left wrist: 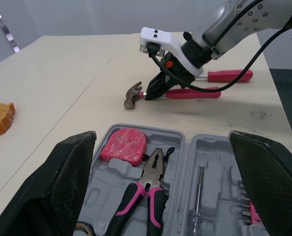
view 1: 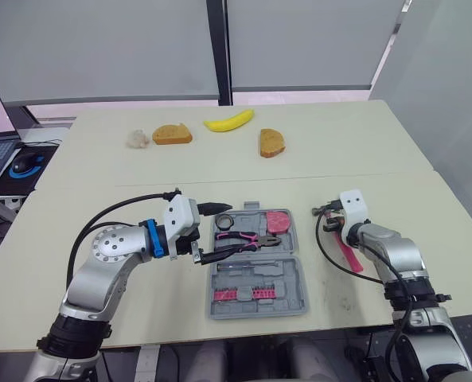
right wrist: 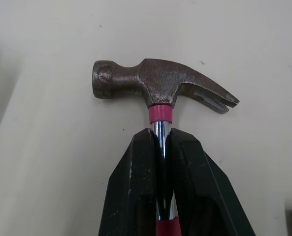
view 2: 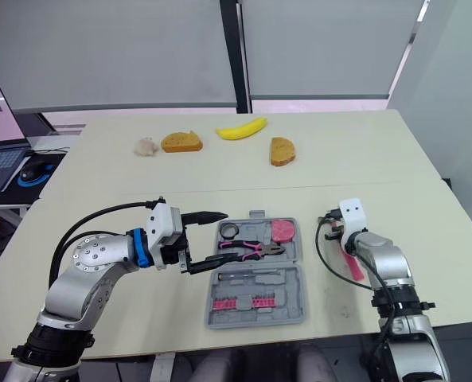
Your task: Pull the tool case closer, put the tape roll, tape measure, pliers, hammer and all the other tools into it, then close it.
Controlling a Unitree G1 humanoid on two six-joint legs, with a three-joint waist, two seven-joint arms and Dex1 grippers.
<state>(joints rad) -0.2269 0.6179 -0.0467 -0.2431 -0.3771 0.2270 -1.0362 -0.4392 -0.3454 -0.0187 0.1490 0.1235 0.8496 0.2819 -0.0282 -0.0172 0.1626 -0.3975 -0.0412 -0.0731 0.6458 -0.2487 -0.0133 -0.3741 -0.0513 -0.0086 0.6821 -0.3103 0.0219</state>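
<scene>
The grey tool case [view 1: 293, 280] lies open on the pale desk [view 1: 140, 175], with pink-handled pliers [view 1: 243, 239] and a pink tape measure [view 1: 278, 221] inside. The left hand [view 1: 232, 228], fingers apart, hovers over the case's left edge. To the right of the case, the right hand [right wrist: 161, 137] is clamped on the steel neck of the rusty-headed hammer [right wrist: 160, 83]. A banana [view 1: 228, 121] lies at the far side.

The hammer [right wrist: 161, 84] is dull, pitted metal; the tool case [view 1: 293, 280] matt plastic.

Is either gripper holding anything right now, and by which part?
The right gripper is shut on the hammer, gripping its metal shaft just below the head. The left gripper is open, holding nothing.
</scene>
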